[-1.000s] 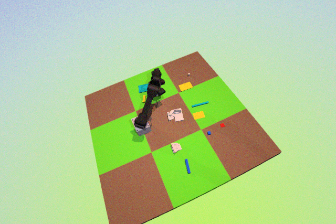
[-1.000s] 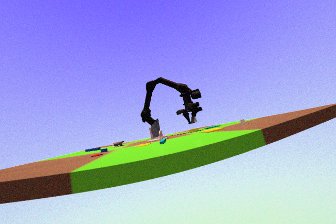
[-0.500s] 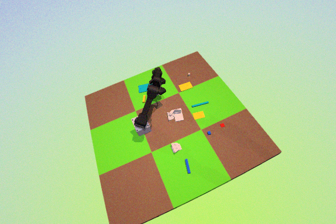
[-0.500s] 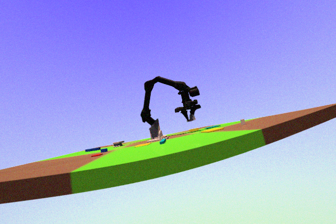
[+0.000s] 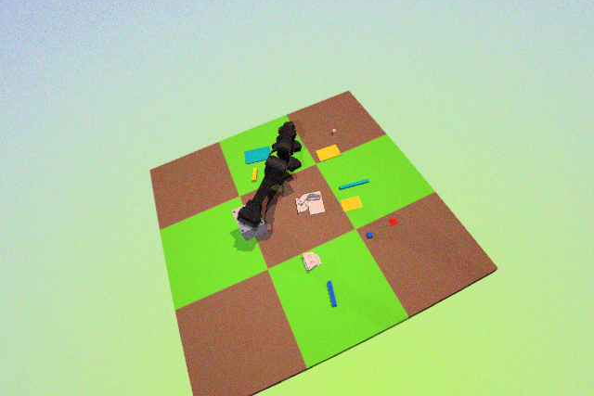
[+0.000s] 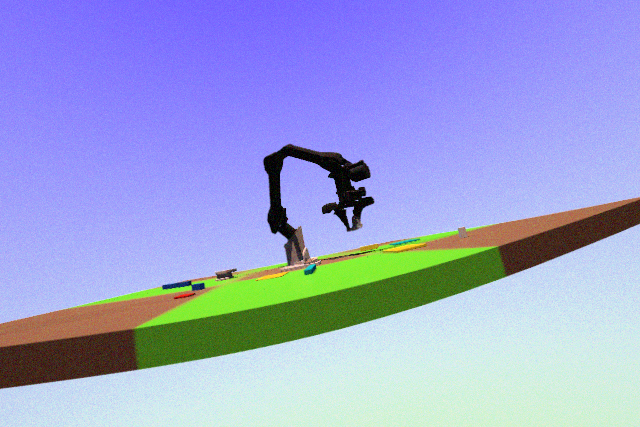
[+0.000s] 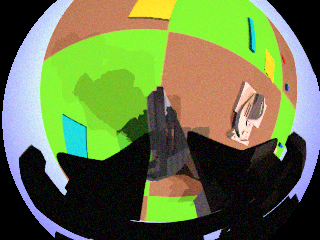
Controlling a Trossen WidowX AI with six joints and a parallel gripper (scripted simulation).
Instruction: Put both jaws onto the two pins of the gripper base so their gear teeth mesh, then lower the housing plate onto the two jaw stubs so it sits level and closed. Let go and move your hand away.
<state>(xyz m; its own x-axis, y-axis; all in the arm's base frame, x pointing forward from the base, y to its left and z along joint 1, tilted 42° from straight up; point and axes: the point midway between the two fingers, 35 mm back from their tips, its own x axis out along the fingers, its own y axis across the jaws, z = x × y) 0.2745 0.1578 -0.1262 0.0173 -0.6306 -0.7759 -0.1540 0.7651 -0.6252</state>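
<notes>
My gripper [image 6: 353, 226] [image 7: 169, 136] points down and is shut on a grey jaw [image 7: 161, 130], held upright above the mat. The jaw's lower outline is partly hidden by the fingers. The pale gripper base [image 5: 316, 208] [image 7: 243, 93] lies on the central brown square, to the right of my gripper in the wrist view. Another jaw [image 5: 313, 197] [image 7: 257, 107], grey-shaded and curved, lies at the base; whether it is fully seated on a pin cannot be told. The pale housing plate [image 5: 311, 261] [image 6: 225, 273] lies apart on the front green square.
A teal sheet [image 5: 257, 155] [image 7: 75, 136] and yellow bar [image 5: 254, 174] lie near the arm. Yellow sheets [image 5: 328, 153] [image 5: 351, 203] and a teal bar [image 5: 354, 185] lie beyond the base. A blue cube [image 5: 369, 235], red tile [image 5: 393, 221], blue bar [image 5: 331, 293] and whitish block [image 5: 333, 132] lie farther out.
</notes>
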